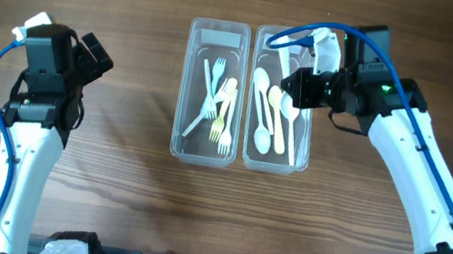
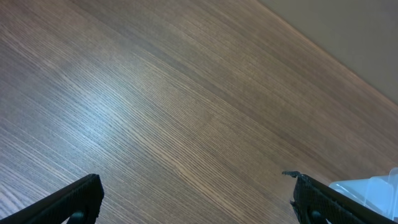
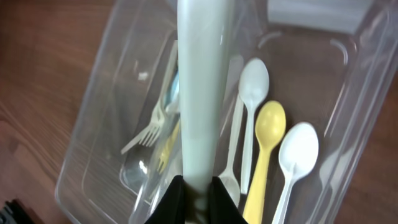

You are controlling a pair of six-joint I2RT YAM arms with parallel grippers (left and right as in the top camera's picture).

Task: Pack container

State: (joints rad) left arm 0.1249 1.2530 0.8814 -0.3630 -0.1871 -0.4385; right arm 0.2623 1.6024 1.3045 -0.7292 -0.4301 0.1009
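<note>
Step in hand: placing a pale utensil handle (image 3: 200, 93) into the right container (image 1: 298, 162), as I judge it, alongside the spoons already lying there.
Doing it well: lower the piece lengthwise, parallel to the white and yellow spoons (image 3: 268, 134), so it settles flat inside the walls instead of bridging the rim; let go only once it is low, or it may bounce onto the desk (image 1: 102, 208).
Right pincer (image 3: 196, 186): pressed nearly together, pinching the lower end of the pale handle, which runs up the middle of the wrist view. Which kind of utensil it is I cannot tell; its head is out of frame.
Where it hangs: over the far half of the right container, above the cutlery, apparently not touching it.
Left container (image 1: 210, 92): just beside the right one, holding forks (image 1: 219, 103), white and yellow.
Left pincer (image 2: 196, 199): spread wide, holding nothing, above bare desk, well apart from both containers.
Risk: a tilted release could leave the handle propped on the spoons.
</note>
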